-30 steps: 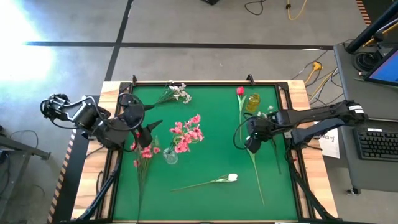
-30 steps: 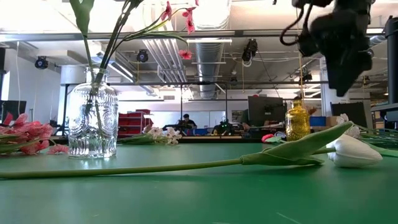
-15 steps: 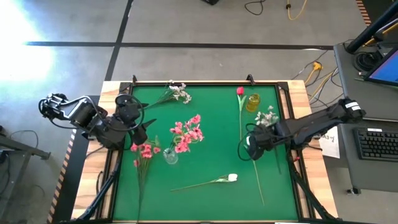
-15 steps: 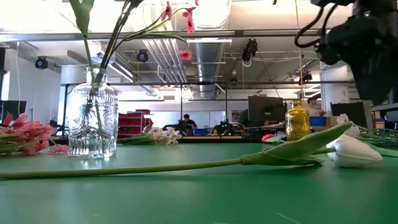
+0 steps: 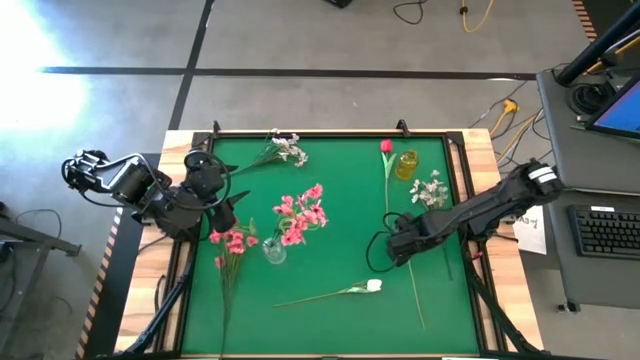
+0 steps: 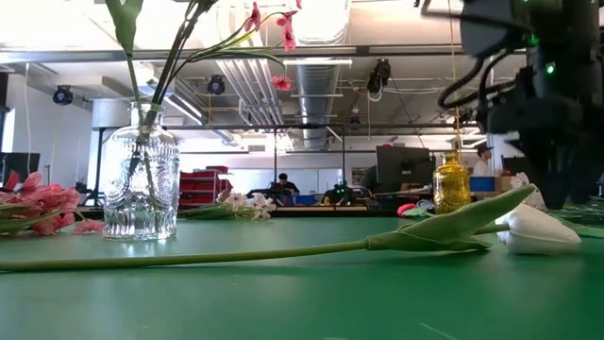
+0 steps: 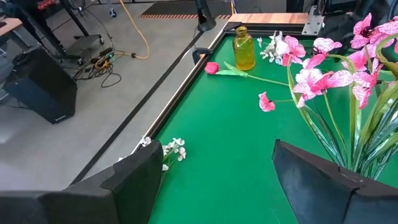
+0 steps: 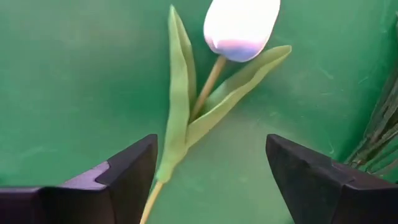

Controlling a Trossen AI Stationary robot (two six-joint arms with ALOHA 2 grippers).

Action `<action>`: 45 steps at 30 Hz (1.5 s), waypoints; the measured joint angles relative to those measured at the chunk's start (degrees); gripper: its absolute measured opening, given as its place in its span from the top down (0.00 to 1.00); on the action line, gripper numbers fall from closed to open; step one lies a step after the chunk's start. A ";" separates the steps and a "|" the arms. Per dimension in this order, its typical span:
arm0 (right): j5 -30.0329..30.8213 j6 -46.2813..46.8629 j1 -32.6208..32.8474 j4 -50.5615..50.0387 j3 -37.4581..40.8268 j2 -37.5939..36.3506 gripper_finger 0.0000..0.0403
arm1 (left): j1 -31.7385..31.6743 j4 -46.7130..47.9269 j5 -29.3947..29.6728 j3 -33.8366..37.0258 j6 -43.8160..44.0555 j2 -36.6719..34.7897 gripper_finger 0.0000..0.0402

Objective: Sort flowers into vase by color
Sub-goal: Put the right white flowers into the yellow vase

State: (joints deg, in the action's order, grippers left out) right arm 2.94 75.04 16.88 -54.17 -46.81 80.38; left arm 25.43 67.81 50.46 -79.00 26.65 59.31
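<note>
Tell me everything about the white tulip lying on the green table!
The white tulip lies flat on the green table, near its front edge. It has a closed, smooth white bud that looks like plastic or fabric, a long thin green stem and two long pointed green leaves just below the bud. Only the table touches it. The right gripper hovers just above another white tulip further back, partly open, its fingers spread to either side of that tulip's leaves without touching them.
</note>
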 joint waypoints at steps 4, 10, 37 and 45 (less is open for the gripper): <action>-0.80 -1.10 0.00 1.73 0.00 2.45 0.36 | 0.00 0.00 0.04 0.00 0.00 0.02 0.29; 0.14 -2.23 -0.02 6.92 0.55 4.30 0.55 | 0.00 -0.05 0.15 0.00 1.23 0.07 0.29; 15.24 -11.79 0.00 17.60 1.53 -14.48 0.96 | 0.00 -0.09 0.33 0.02 2.35 0.28 0.29; 46.45 -36.66 -0.02 35.02 1.95 -27.83 0.96 | 0.00 -0.18 3.16 0.02 2.38 0.28 0.29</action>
State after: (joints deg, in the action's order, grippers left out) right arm 49.39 38.38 16.86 -19.15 -44.86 52.56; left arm 25.43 67.63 53.62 -78.98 29.03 59.59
